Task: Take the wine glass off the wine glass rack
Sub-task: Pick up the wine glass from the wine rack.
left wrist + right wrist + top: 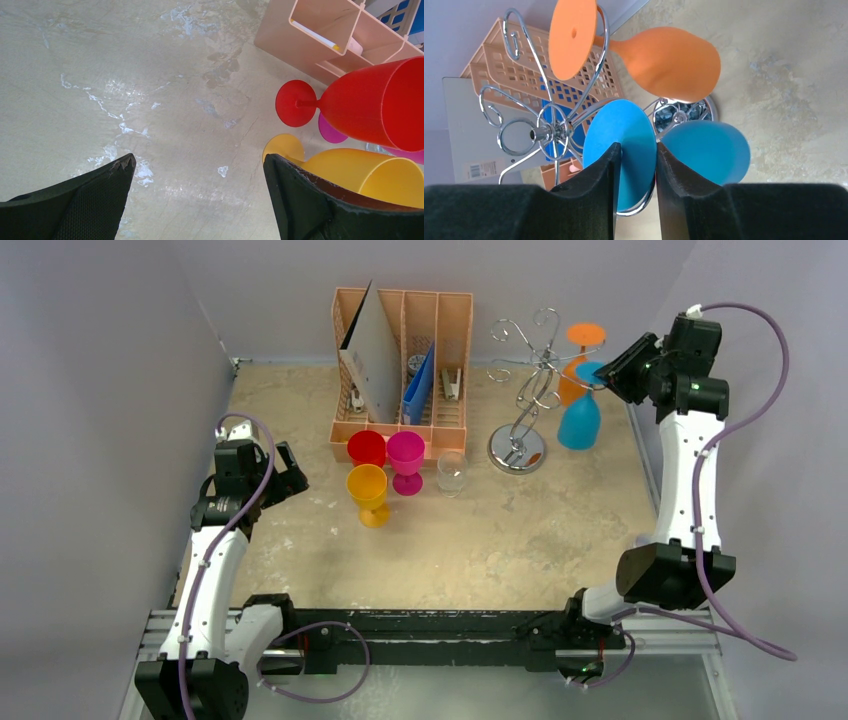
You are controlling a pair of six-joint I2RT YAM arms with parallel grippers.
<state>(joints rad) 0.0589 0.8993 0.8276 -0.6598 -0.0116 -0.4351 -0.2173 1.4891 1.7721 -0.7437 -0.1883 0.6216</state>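
Note:
The silver wire wine glass rack [528,390] stands at the back right on its round disc base. Two wine glasses hang upside down from it, a blue one [580,420] and an orange one [584,338]. My right gripper [607,375] reaches in from the right at the blue glass's foot. In the right wrist view the blue foot disc [624,132] sits between the fingers of that gripper [638,145], which stand narrow on either side. Whether they press on it does not show. The orange glass [664,60] hangs just beyond. My left gripper [295,472] [197,160] hangs open over bare table.
A peach slotted organiser [400,340] with papers stands left of the rack. In front of it are a red goblet [366,448], a magenta goblet [405,452], a yellow goblet [367,485] and a small clear glass [451,472]. Grey walls close in on both sides.

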